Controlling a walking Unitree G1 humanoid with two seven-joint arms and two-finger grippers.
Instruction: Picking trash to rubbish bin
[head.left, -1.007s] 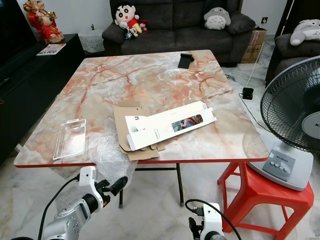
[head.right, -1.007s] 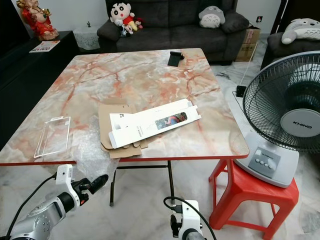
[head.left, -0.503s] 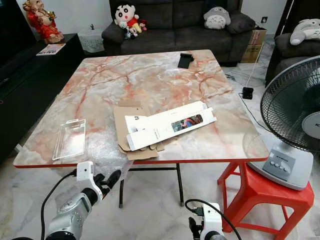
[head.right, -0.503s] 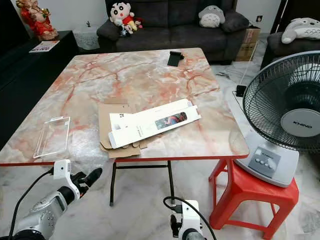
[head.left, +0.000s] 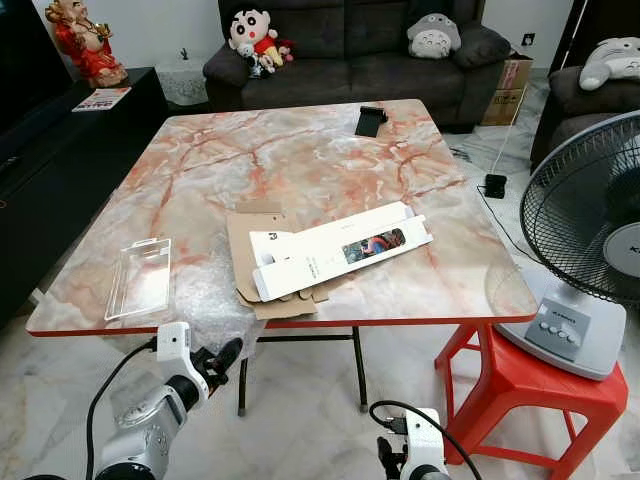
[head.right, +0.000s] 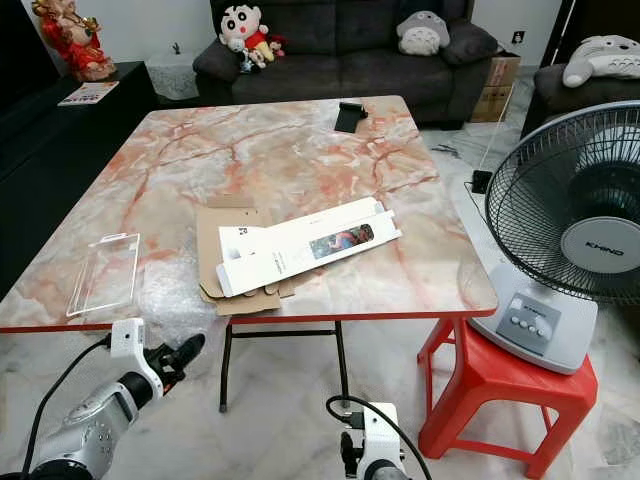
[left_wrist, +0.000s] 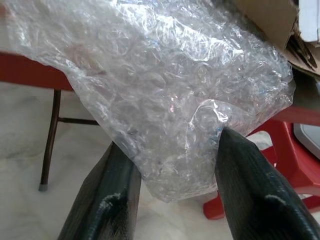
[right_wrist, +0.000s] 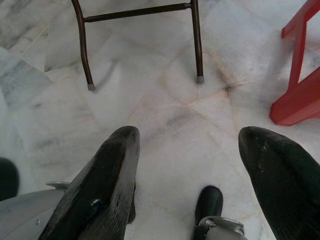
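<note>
My left gripper (left_wrist: 172, 175), fingers spread, reaches around bubble wrap (left_wrist: 165, 95) hanging off the table (head.left: 300, 160) edge, seemingly touching it; right gripper (right_wrist: 192, 175) hangs open.

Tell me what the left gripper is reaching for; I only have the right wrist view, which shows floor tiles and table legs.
Observer: The left gripper is open, its fingers either side of the hanging edge of a bubble wrap sheet.
Operator: Say where that sheet lies.
Observer: It droops over the near edge of the marble table, beside a clear plastic tray.
Operator: List other trash there.
Observer: A flattened cardboard box with a white carton on top.
</note>
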